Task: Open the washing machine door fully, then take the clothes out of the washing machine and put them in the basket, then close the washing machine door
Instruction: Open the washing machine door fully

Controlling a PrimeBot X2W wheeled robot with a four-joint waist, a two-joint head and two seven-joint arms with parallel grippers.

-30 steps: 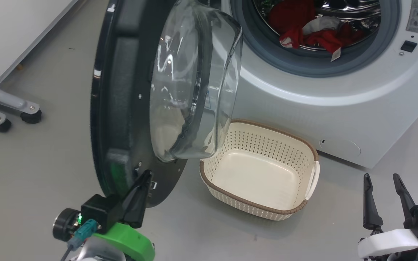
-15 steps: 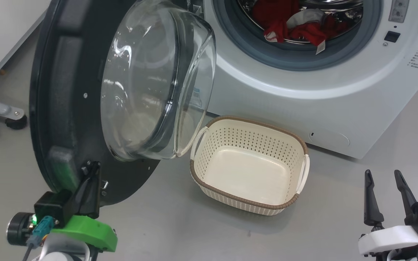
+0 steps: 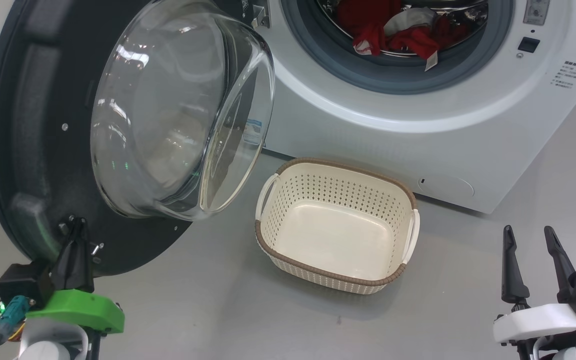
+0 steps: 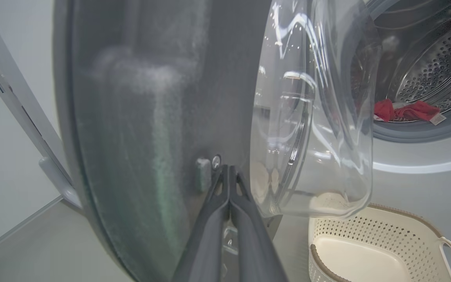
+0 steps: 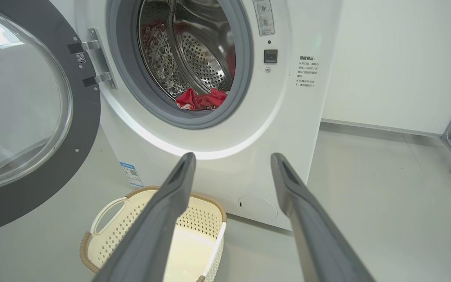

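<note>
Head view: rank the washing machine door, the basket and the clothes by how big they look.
1. washing machine door: largest, though it is also nearest the camera.
2. basket: clearly smaller.
3. clothes: smallest, but farther off and cropped at the top edge, so their true size is unsure.

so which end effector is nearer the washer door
Left. The left end effector is shut, tips at the door's lower edge; the right end effector is open, far off beyond the basket.

Clear path into drum mouth (image 5: 186, 55); door (image 3: 23, 150) stands aside left
</note>
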